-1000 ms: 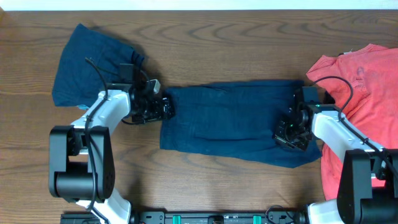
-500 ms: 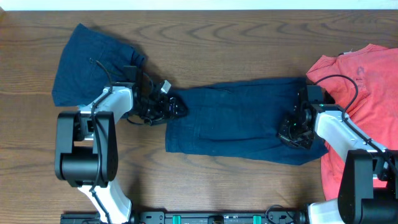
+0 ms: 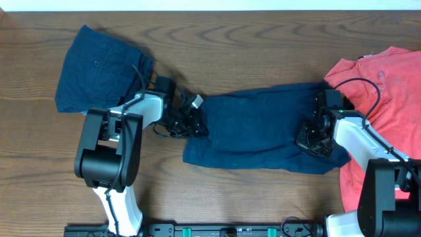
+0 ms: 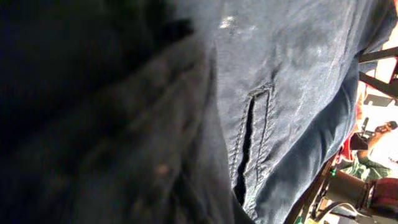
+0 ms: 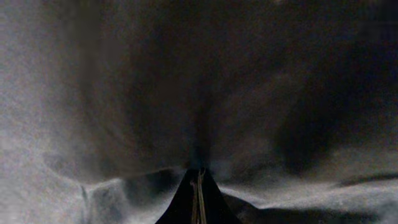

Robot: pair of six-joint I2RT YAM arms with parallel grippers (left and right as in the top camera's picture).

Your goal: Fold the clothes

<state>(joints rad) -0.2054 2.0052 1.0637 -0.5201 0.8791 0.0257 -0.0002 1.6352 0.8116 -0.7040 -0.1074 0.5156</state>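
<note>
Dark navy shorts (image 3: 256, 128) lie spread across the middle of the table. My left gripper (image 3: 196, 125) sits at their left edge and is shut on the cloth there. In the left wrist view the shorts (image 4: 298, 74) fill the frame and hide the fingers; a pocket slit (image 4: 245, 146) shows. My right gripper (image 3: 312, 139) rests on the shorts' right end. In the right wrist view its gripper (image 5: 198, 173) is pressed shut, with navy cloth (image 5: 93, 93) bunched around the tip.
A second navy garment (image 3: 99, 66) lies folded flat at the back left, just behind the left arm. A red shirt (image 3: 385, 85) covers the right edge of the wooden table (image 3: 230, 39), beside the right arm.
The left gripper slid right, carrying the shorts' left edge with it, and closed. The shorts now span less width. The right arm barely moved.
</note>
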